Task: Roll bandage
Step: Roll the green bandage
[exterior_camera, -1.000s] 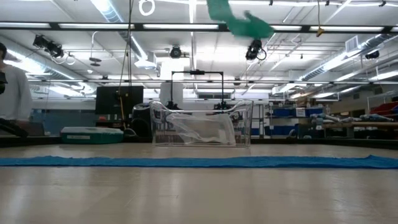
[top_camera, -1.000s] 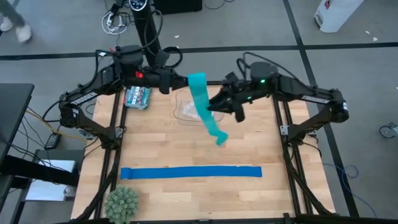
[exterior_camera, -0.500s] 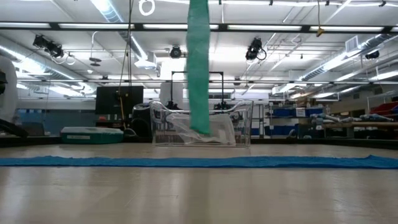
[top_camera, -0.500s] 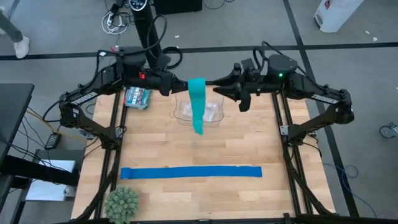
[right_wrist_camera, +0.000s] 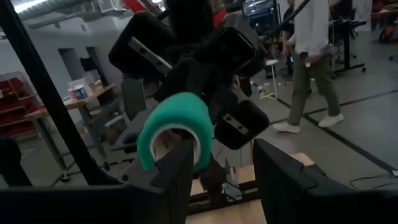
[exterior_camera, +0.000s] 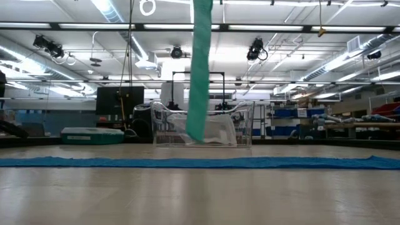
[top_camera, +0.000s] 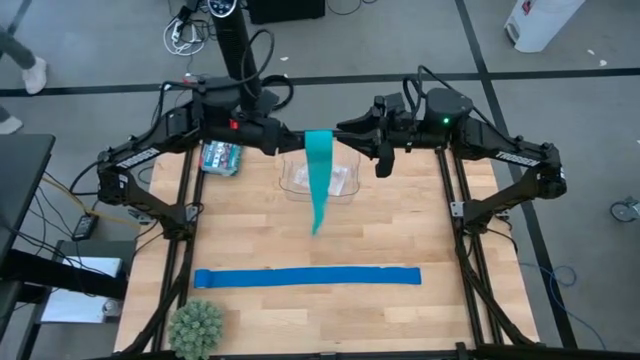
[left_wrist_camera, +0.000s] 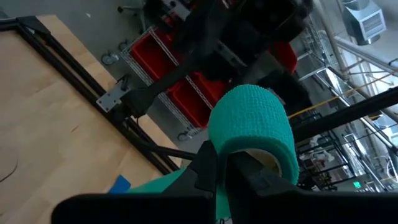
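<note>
L gripper (top_camera: 296,139) is up above the far part of the table (top_camera: 420,310), clenched on the rolled end of the bandage (top_camera: 319,175); in L wrist view its fingers (left_wrist_camera: 208,168) pinch the teal roll's wall, one finger inside the core. The loose tail hangs straight down from that gripper, over the clear tray (top_camera: 344,180), its tip off the wood. A sec ago the tail was flung out toward the R arm and kinked; half a sec ago it hung shorter; now it reaches further toward the near side, hanging almost still.

R gripper (top_camera: 345,129) sits just beside the roll, facing the L one, fingers (right_wrist_camera: 280,171) spread, holding nothing. It was lower and nearer the tail a sec ago and has since pulled up level w/ the roll.

Blue strip (top_camera: 307,276) lies flat, well below both grippers, unmoved.
</note>
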### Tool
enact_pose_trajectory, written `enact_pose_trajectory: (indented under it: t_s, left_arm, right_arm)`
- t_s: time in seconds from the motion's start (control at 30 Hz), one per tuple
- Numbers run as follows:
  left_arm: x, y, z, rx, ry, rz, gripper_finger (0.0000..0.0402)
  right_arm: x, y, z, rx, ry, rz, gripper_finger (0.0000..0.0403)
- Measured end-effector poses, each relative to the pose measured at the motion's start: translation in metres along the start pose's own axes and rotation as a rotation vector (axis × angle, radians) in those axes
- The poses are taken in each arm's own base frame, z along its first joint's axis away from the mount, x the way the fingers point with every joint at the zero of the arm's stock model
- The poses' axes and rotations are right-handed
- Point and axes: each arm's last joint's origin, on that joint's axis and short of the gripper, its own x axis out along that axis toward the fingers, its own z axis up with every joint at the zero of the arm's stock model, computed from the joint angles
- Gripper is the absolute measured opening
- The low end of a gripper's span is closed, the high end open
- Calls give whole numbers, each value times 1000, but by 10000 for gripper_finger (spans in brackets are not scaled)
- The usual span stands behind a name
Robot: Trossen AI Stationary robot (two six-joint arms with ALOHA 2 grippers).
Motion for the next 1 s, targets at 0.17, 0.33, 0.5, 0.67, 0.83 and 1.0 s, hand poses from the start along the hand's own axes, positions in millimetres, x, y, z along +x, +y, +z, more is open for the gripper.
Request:
enact_pose_trajectory:
  t_s: [0.17, 0.33, 0.5, 0.67, 0.83, 1.0]
  left_arm:
    - [13, 5, -1, -5, 21, -2, 21]
    - [20, 5, 1, 3, 8, -24, 21]
    - [22, 5, 1, 6, 5, -30, 21]
    - [24, 2, 4, 19, -35, -62, 21]
    - [24, 3, 4, 15, -30, -51, 21]
    - [28, 4, 3, 13, -25, -54, 21]
  right_arm:
    - [0, 0, 0, -4, 5, 8, 160]
    - [-1, 2, 0, 3, 11, 36, 159]
    - [-1, 3, -1, 0, 19, 37, 159]
    - [0, 3, -2, -9, 20, 34, 159]
    - [1, 3, -1, -21, 5, 37, 158]
    - [1, 3, 0, -33, -9, 41, 151]
